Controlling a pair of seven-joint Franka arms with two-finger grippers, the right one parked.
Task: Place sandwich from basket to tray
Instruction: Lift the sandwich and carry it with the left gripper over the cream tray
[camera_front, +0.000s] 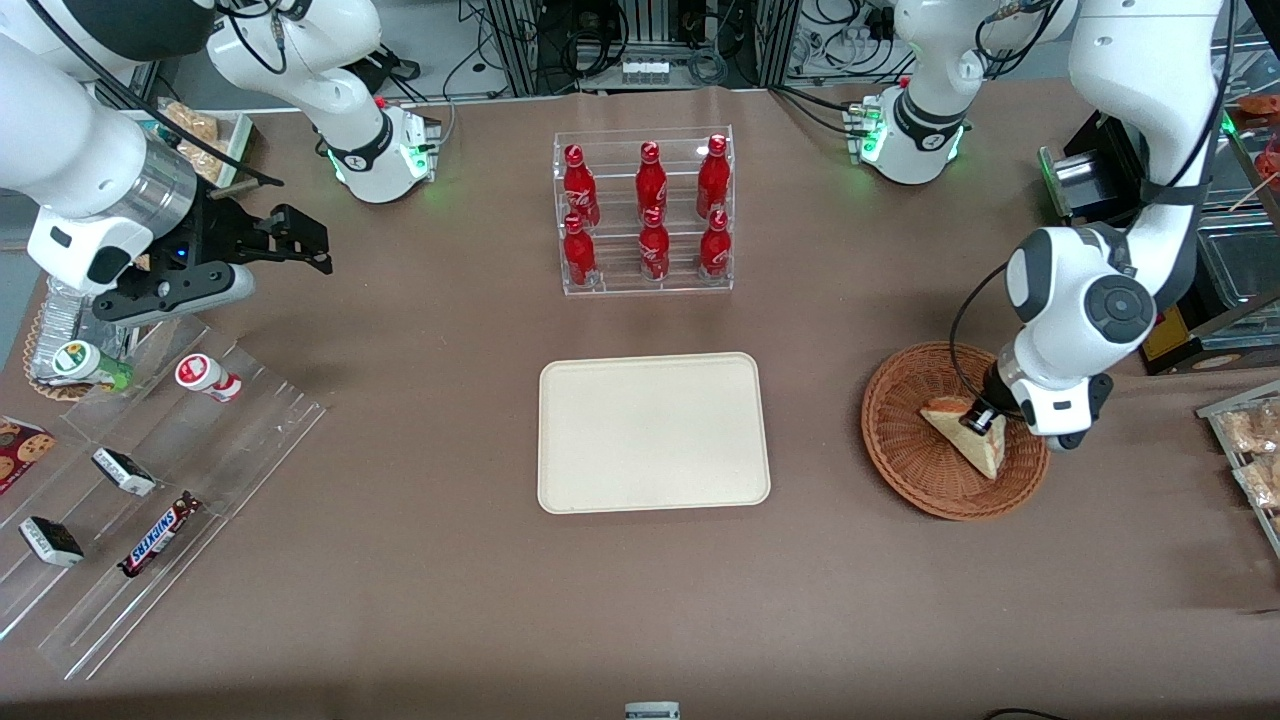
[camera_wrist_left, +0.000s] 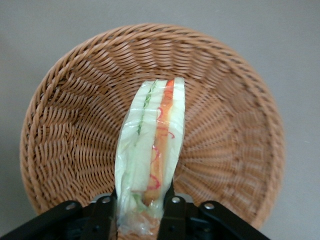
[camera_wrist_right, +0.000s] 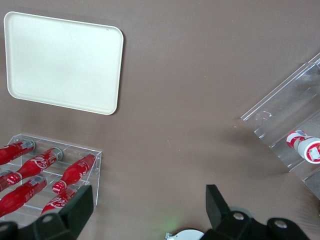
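Observation:
The sandwich (camera_front: 972, 436) is a wrapped tan wedge inside the brown wicker basket (camera_front: 900, 470), toward the working arm's end of the table. My left gripper (camera_front: 983, 420) reaches down into the basket and is shut on the sandwich's thick end. In the left wrist view the sandwich (camera_wrist_left: 152, 145) stands on edge over the basket (camera_wrist_left: 75, 125), showing orange and green filling, and the black fingers (camera_wrist_left: 172, 212) press both of its faces at my gripper (camera_wrist_left: 141, 211). The cream tray (camera_front: 650, 470) lies bare at mid-table beside the basket, also seen as the tray (camera_wrist_right: 60, 65) in the right wrist view.
A clear rack of red bottles (camera_front: 645, 215) stands farther from the front camera than the tray. Clear acrylic racks with snack bars (camera_front: 158, 535) and small bottles lie toward the parked arm's end. Bagged pastries (camera_front: 1250, 440) sit at the working arm's table edge.

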